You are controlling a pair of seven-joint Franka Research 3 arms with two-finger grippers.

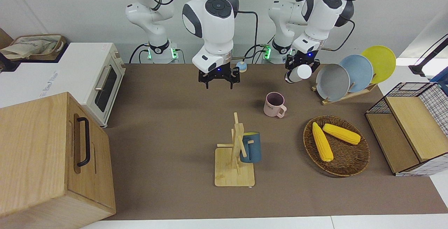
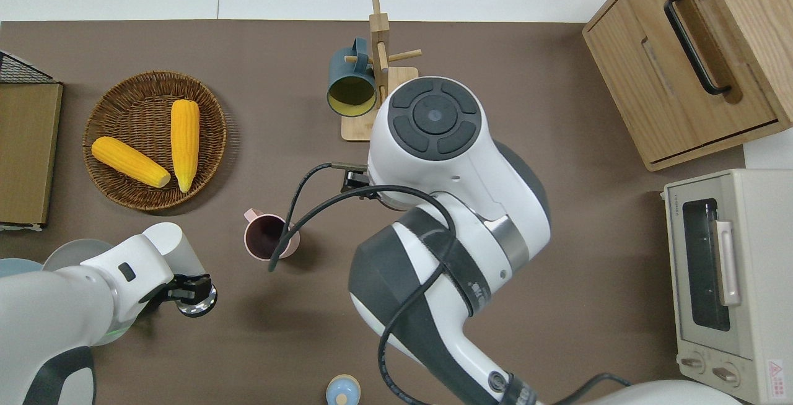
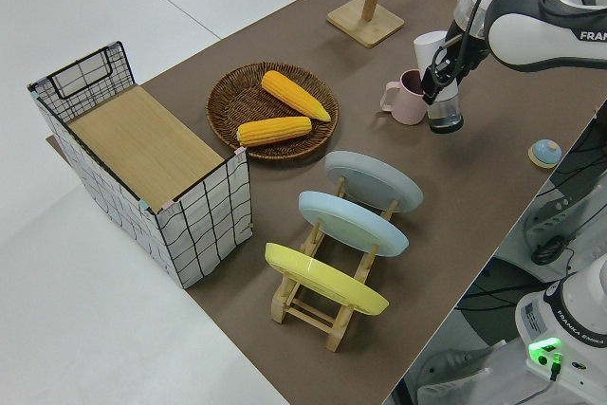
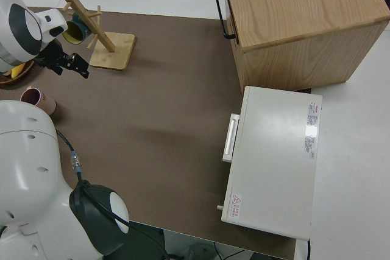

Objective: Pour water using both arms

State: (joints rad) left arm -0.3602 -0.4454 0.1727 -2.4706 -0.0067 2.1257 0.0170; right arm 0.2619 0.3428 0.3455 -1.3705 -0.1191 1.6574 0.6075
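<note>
- White and clear container, tilted, is pinched in the left gripper [image 1: 298, 68] in the air, near the pink mug [image 1: 274, 104] standing on the brown table [image 1: 168, 124].
- Right gripper [image 1: 219, 78] hangs with fingers spread, holding nothing.

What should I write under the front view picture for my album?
Left pincer holds a white and clear container up near the pink mug; right pincer hangs open.

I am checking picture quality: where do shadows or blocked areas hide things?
Overhead view: the right arm fills the middle and hides its own hand. Front view: soft shadow beside the pink mug, nothing lost. Left side view: even light, the plates show clearly.
</note>
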